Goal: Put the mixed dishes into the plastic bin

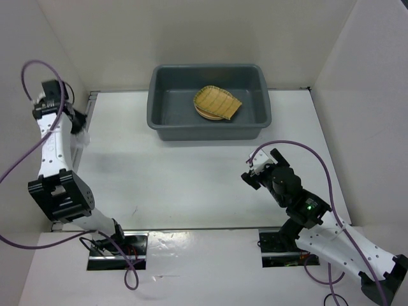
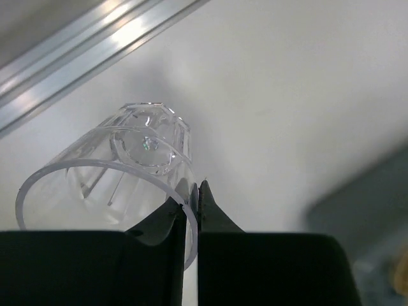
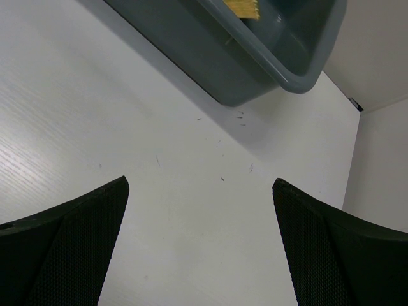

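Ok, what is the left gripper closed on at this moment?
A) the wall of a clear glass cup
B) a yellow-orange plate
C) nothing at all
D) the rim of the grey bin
A: in the left wrist view the left gripper is pinched shut on the wall of the clear glass cup at its rim, and the cup is tilted towards the camera.

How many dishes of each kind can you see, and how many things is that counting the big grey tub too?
Clear glass cup: 1
Yellow ribbed tray: 1
Orange plate peeking out under the tray: 1 that shows
Grey bin: 1
Total: 4
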Available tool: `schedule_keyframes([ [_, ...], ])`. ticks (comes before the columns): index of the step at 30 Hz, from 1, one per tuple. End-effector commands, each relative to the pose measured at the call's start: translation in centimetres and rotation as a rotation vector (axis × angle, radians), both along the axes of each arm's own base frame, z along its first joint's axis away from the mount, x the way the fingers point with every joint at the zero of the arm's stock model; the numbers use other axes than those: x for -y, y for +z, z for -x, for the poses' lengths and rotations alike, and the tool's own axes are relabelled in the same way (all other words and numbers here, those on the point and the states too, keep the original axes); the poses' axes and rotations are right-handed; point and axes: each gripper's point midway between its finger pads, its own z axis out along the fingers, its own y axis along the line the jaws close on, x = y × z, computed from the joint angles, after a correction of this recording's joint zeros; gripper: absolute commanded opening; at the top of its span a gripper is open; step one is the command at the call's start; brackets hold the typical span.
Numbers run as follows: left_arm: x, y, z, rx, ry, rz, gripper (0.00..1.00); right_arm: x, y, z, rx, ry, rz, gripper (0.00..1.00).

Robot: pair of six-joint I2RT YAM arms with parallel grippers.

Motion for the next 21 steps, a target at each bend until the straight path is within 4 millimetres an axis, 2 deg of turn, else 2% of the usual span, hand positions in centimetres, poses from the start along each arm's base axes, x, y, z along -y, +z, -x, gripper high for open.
schedule_keyframes([
  [1, 3.9, 12.4, -7.5, 0.437, -0.216, -0.006, 0.0, -0.1, 0.0, 0.0, 0.009, -0.005, -0.018, 0.98],
  [3, 6.0, 18.6, -9.7, 0.62, -0.251, -0.047, 0.0, -0.3, 0.0, 0.1, 0.007, 0.003, -0.02, 0.98],
  [4, 8.3, 19.6, -11.2, 0.664, -0.31, -0.044, 0.0, -0.3, 0.0, 0.1, 0.007, 0.004, -0.02, 0.98],
  [5, 9.7, 20.5, -12.3, 0.7, -0.35, -0.035, 0.0, -0.3, 0.0, 0.1, 0.007, 0.004, -0.02, 0.98],
  [6, 11.1, 20.7, -13.3, 0.702, -0.426, -0.036, 0.0, -0.1, 0.4, 0.0, 0.022, -0.005, -0.031, 0.98],
  [7, 13.8, 20.4, -15.1, 0.672, -0.509, -0.021, 0.0, -0.1, 0.4, 0.0, 0.022, -0.005, -0.031, 0.98],
  [8, 15.3, 20.1, -16.0, 0.648, -0.563, -0.027, 0.0, -0.1, 0.6, 0.1, 0.03, -0.005, -0.038, 0.98],
  [9, 16.7, 17.1, -18.2, 0.567, -0.644, -0.043, 0.0, -0.1, 0.6, 0.1, 0.03, -0.005, -0.038, 0.98],
  [10, 18.4, 19.5, -18.4, 0.596, -0.701, -0.08, 0.0, -0.1, 0.6, 0.1, 0.03, -0.005, -0.038, 0.98],
  [11, 21.8, 19.7, -18.8, 0.592, -0.785, -0.089, 0.0, -0.1, 0.6, 0.1, 0.03, -0.005, -0.038, 0.98],
  [12, 23.4, 16.5, -20.8, 0.52, -0.839, -0.104, 0.0, 0.0, 0.8, 0.1, 0.036, -0.005, -0.045, 0.98],
  [14, 27.5, 17.1, -21.1, 0.571, -0.913, -0.07, 0.0, 0.0, 0.8, 0.1, 0.036, -0.005, -0.045, 0.98],
  [15, 28.6, 14.4, -22.1, 0.513, -0.927, -0.082, 0.0, 0.0, 0.8, 0.1, 0.036, -0.005, -0.045, 0.98],
  [16, 29.7, 13.9, -22.3, 0.508, -0.934, -0.094, 0.0, 0.0, 0.8, 0.1, 0.036, -0.005, -0.045, 0.98],
  [17, 31.3, 11.7, -22.7, 0.463, -0.952, -0.113, 0.0, 0.0, 0.9, 0.1, 0.039, -0.002, -0.037, 0.98],
  [19, 32.3, 9.5, -23.0, 0.408, -0.957, -0.153, 0.0, 0.1, 0.7, 0.2, 0.039, -0.002, -0.037, 0.98],
  [20, 33.4, 7.1, -23.3, 0.364, -0.968, -0.16, 0.0, 0.0, 0.8, 0.1, 0.046, -0.002, -0.043, 0.98],
  [21, 33.5, 6.1, -23.6, 0.348, -0.956, -0.184, 0.0, 0.0, 0.8, 0.1, 0.046, -0.002, -0.043, 0.98],
])
